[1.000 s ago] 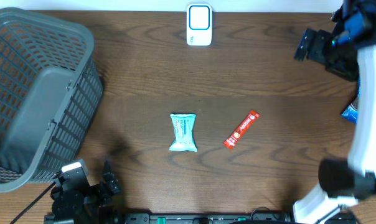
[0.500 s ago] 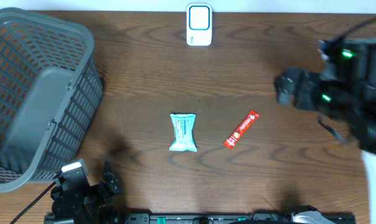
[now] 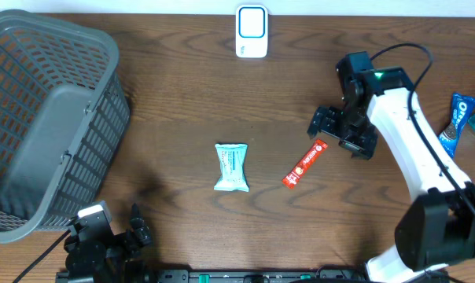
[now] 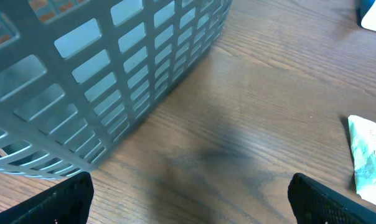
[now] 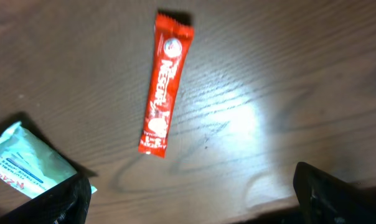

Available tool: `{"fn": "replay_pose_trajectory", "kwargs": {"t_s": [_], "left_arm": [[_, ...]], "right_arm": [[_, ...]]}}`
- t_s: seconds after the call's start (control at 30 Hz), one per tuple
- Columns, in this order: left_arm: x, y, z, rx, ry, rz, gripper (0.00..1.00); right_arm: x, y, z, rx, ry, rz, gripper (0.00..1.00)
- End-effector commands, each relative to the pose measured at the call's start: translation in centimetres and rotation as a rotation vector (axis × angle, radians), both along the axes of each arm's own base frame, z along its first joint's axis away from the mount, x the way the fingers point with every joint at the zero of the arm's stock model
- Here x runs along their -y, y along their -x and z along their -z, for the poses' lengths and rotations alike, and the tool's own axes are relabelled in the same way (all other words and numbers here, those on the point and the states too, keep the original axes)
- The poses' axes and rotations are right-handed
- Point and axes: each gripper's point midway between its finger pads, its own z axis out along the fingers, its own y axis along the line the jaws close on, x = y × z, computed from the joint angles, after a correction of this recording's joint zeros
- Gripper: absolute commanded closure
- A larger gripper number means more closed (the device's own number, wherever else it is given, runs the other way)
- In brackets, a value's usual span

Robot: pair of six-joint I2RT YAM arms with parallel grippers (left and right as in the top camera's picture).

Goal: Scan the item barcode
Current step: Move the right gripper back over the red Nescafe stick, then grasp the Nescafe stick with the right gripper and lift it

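A red Nescafé stick packet (image 3: 304,164) lies flat right of the table's middle, shown lengthwise in the right wrist view (image 5: 164,84). To its left lies a teal snack packet (image 3: 231,167) (image 5: 26,165) (image 4: 370,152). A white barcode scanner (image 3: 252,31) stands at the back edge. My right gripper (image 3: 341,134) (image 5: 191,208) hovers open just beyond the stick's upper right end, with nothing between its fingers. Near the front left corner my left gripper (image 3: 139,224) (image 4: 191,205) is open and empty over bare wood beside the basket.
A large grey mesh basket (image 3: 41,118) (image 4: 113,74) fills the left side of the table. Blue snack packs (image 3: 455,126) lie at the right edge, behind the right arm. A dark rail runs along the front edge (image 3: 245,275).
The right arm has swung in from the far right edge toward the middle and now hangs by the red stick. The left arm and both packets have not moved.
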Motion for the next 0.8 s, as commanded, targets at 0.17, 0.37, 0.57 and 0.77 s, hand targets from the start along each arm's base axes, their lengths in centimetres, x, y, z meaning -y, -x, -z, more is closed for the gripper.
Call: {"fn": "replay_pose_trajectory", "kwargs": {"t_s": [0.17, 0.37, 0.57, 0.77], "left_arm": [[0.0, 0.0, 0.1, -0.002, 0.003, 0.0, 0.0], [0.0, 0.0, 0.1, -0.002, 0.003, 0.0, 0.0], [0.0, 0.0, 0.1, -0.002, 0.003, 0.0, 0.0], [0.0, 0.0, 0.1, -0.002, 0.003, 0.0, 0.0]], "right_arm": [[-2.5, -2.5, 0.2, 0.075, -0.1, 0.037, 0.01], [-4.3, -3.3, 1.5, 0.088, -0.087, 0.025, 0.01], [-4.2, -1.4, 5.6, -0.079, 0.019, 0.113, 0.16], [-4.1, -0.4, 9.6, -0.2, 0.072, 0.132, 0.26]]}}
